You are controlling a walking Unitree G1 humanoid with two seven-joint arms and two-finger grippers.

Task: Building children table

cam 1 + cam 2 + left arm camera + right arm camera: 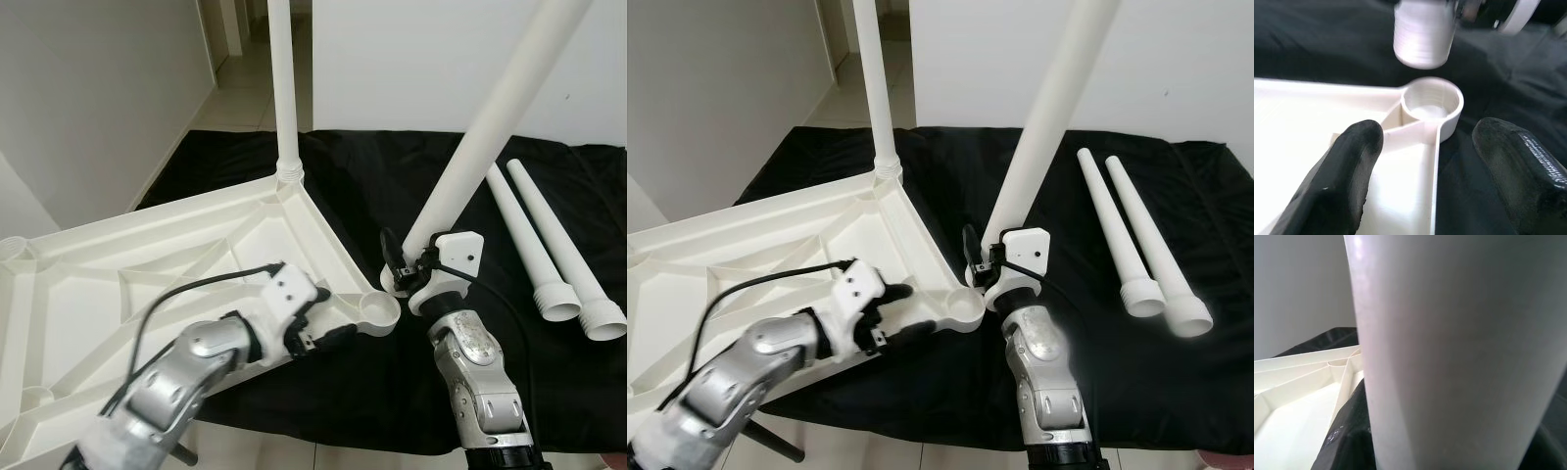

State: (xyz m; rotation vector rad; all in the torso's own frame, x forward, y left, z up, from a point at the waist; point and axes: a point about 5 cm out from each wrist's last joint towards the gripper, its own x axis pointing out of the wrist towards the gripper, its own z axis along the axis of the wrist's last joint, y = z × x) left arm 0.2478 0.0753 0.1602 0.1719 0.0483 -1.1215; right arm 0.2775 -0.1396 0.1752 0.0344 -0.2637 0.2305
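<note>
A black cloth (549,196) is spread across the middle and right of the frame, over pale floor tiles (245,98) seen at upper left. White walls (88,88) close in at left and top right (411,59), and a narrow passage is glimpsed at top centre under even, soft light.

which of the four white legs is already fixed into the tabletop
The upright leg at the far corner of the upside-down tabletop. The right gripper holds another tilted beside the near corner socket; the two spare legs lie on the black cloth.
</note>
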